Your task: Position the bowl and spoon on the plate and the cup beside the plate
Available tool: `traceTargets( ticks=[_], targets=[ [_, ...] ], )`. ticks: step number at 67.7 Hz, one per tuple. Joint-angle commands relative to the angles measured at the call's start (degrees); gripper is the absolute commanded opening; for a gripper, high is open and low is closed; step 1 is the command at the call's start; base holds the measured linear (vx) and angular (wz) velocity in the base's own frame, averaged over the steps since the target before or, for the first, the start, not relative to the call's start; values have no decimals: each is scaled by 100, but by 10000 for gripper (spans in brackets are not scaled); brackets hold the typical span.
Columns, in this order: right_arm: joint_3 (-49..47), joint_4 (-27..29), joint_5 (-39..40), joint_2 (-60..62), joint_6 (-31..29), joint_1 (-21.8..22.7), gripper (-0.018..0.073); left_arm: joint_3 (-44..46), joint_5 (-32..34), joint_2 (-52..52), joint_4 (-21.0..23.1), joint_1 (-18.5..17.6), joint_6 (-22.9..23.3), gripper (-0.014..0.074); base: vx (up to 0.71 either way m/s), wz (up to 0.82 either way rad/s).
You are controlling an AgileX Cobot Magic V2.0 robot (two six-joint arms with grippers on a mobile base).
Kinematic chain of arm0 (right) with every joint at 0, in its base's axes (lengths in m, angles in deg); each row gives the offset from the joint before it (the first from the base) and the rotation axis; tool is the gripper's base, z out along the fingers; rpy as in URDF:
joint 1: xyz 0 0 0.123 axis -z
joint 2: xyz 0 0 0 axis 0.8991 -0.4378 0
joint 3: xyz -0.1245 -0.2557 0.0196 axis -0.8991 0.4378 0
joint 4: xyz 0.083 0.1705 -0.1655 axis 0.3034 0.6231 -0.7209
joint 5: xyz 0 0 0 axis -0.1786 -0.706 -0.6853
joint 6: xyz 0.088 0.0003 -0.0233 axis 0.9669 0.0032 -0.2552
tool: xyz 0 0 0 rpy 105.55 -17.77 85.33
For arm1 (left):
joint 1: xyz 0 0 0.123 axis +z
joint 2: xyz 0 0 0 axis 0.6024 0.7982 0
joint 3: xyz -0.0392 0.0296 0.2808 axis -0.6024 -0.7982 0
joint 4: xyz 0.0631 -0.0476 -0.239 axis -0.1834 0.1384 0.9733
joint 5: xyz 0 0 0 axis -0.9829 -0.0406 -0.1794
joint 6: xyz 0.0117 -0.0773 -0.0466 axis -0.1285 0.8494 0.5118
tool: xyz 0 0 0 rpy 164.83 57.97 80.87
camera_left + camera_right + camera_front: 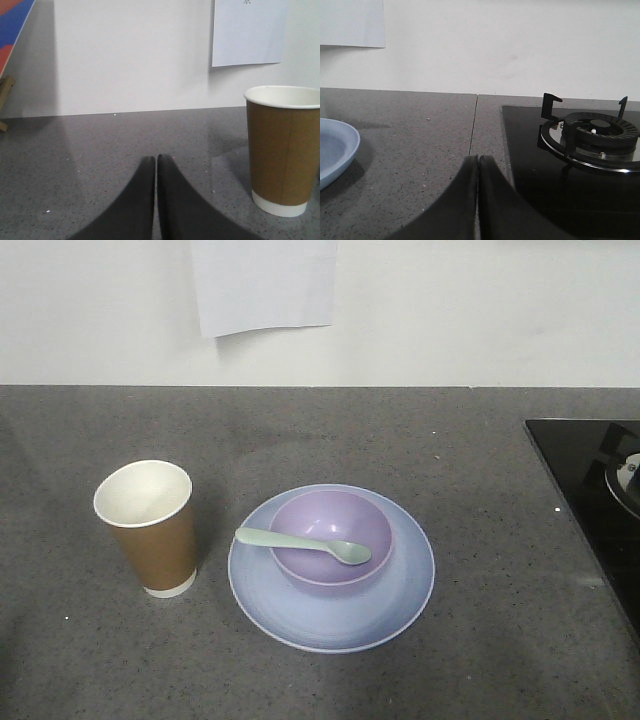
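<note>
Here, a grey speckled countertop (300,440) carries the full place setting. The pale blue plate (400,605) lies flat near the middle of the front view, and the purple bowl (335,515) sits upright on it, set slightly toward the back. The mint-green spoon (305,542) rests across the bowl: its scoop lies at the bowl's right inner side, and its handle sticks out over the left rim above the plate. The brown paper cup (155,540) stands upright just to the left of the plate, not touching it, its white inside visible.

The left gripper (156,161) appears only in its wrist view, fingers pressed together and holding nothing, low over the countertop with the cup to its right. The right gripper (478,160) is likewise closed and empty, with the plate's edge at far left and a black gas hob (530,165) with its burner (600,132) to the right. A white sheet of paper (265,285) hangs on the wall behind.
</note>
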Motion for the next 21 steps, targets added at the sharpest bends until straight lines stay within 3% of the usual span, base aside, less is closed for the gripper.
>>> traceTargets(
  ticks=[1,21],
  targets=[
    [7,-44,468,80,11,-3,-1,145,416,-42,42,0,0,-7,0,0],
    [7,-44,468,80,11,-3,-1,145,416,-42,42,0,0,-7,0,0]
  ],
)
